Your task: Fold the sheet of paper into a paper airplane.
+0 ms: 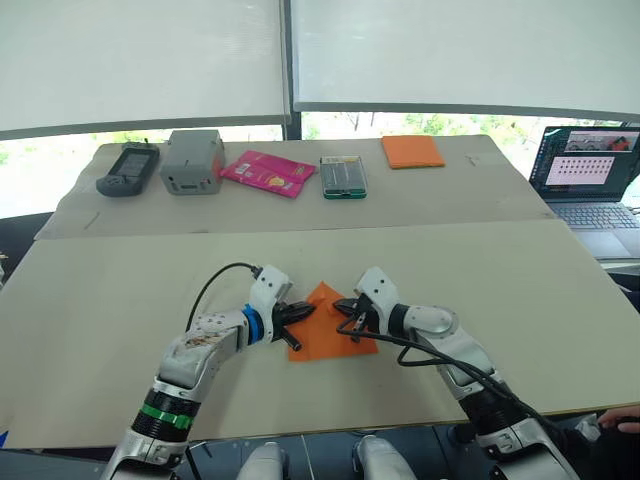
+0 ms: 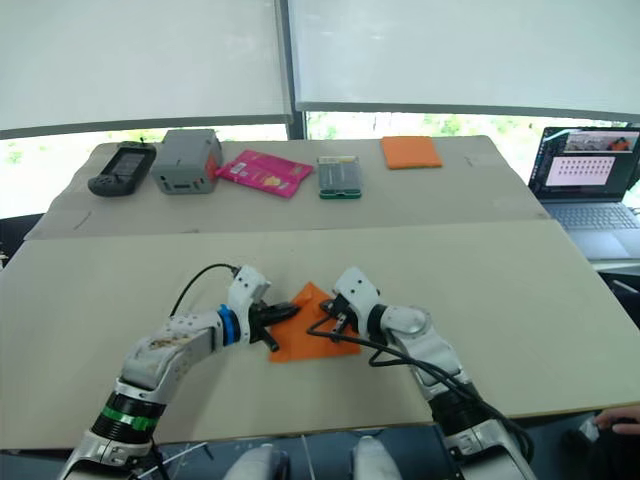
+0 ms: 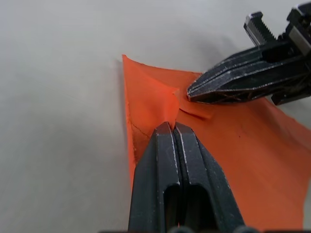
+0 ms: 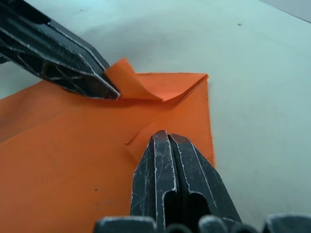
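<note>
Both tools' fingers are pressed together, the left tool (image 1: 302, 312) and right tool (image 1: 345, 312) tips down on the creased orange sheet of paper (image 1: 325, 335) lying on the counter (image 1: 120, 300).

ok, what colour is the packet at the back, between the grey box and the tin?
Pink, with small yellow printing: the packet, clearest in the left eye view.

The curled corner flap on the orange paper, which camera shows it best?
The right wrist view: the flap is a small curl, lifted off the sheet of paper at the left gripper. The left wrist view shows the flap flatter, behind its shut fingers. In the eye views the sheet is small between both grippers, the flap indistinct.
</note>
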### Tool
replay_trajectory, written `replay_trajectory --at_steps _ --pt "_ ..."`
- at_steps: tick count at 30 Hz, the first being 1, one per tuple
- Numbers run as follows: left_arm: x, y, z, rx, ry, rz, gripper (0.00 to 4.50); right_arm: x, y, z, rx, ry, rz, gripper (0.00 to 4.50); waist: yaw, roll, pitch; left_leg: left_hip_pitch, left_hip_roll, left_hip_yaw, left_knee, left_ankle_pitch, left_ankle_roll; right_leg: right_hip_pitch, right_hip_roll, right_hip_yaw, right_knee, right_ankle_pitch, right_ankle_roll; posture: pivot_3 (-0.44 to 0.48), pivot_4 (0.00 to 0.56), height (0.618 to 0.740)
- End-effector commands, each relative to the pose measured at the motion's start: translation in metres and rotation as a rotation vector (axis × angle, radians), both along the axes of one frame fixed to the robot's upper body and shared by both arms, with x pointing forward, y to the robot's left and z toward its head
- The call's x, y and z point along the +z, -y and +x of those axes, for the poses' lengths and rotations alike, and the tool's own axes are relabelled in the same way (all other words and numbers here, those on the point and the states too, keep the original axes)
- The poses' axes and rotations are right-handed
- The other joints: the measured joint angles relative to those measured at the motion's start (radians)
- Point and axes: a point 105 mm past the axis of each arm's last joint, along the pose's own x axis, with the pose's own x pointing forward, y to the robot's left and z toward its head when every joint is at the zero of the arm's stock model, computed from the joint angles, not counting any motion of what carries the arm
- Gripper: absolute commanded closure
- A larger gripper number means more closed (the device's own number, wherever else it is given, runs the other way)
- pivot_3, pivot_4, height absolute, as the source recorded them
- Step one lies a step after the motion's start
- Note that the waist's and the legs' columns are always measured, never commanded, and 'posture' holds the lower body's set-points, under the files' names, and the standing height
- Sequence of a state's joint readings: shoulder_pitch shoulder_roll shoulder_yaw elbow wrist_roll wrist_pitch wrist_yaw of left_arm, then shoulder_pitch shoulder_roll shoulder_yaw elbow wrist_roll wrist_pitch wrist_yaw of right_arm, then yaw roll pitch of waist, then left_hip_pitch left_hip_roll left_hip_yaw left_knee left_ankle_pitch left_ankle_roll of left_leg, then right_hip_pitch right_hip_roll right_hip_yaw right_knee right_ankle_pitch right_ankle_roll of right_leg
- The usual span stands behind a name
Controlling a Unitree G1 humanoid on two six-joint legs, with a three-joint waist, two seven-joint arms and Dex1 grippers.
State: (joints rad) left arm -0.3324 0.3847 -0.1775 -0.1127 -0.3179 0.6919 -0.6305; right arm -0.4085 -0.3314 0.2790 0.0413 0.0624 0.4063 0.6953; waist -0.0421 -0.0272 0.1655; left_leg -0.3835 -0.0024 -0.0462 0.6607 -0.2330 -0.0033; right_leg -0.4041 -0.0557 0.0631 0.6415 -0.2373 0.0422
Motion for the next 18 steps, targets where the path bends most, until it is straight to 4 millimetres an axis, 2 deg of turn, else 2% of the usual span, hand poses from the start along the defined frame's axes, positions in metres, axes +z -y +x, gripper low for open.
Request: replay_trajectory --at_steps 1,10,12,18 --pt "-0.006 0.008 -0.003 -0.011 0.015 0.019 4.48 0.005 0.001 0.0 -0.012 -0.013 0.019 4.5 0.001 0.0 0.0 0.0 0.0 0.0 0.0 0.0 0.0 0.0 0.0 0.0 0.0 0.0 0.0 0.0 0.15 0.74" --pt "-0.013 0.001 0.001 -0.012 0.042 0.085 4.48 0.041 -0.011 0.014 0.047 0.067 0.086 4.5 0.003 0.0 0.0 -0.001 0.0 0.0 0.0 0.0 0.0 -0.001 0.0 0.0 0.0 0.0 0.0 0.0 0.15 0.74" --pt "-0.013 0.0 0.003 -0.009 0.048 0.091 4.48 0.043 -0.014 0.019 0.067 0.067 0.076 4.5 0.004 0.0 0.0 -0.001 0.0 0.0 0.0 0.0 0.0 -0.001 0.0 0.0 0.0 0.0 0.0 0.0 0.15 0.74" --pt "-0.013 0.004 0.005 -0.025 0.066 0.109 4.48 0.031 -0.015 0.029 0.126 0.041 0.014 4.5 0.006 0.0 0.0 -0.001 -0.001 0.0 0.0 0.0 0.0 0.0 -0.001 -0.001 0.0 0.0 0.0 0.0 0.15 0.74"
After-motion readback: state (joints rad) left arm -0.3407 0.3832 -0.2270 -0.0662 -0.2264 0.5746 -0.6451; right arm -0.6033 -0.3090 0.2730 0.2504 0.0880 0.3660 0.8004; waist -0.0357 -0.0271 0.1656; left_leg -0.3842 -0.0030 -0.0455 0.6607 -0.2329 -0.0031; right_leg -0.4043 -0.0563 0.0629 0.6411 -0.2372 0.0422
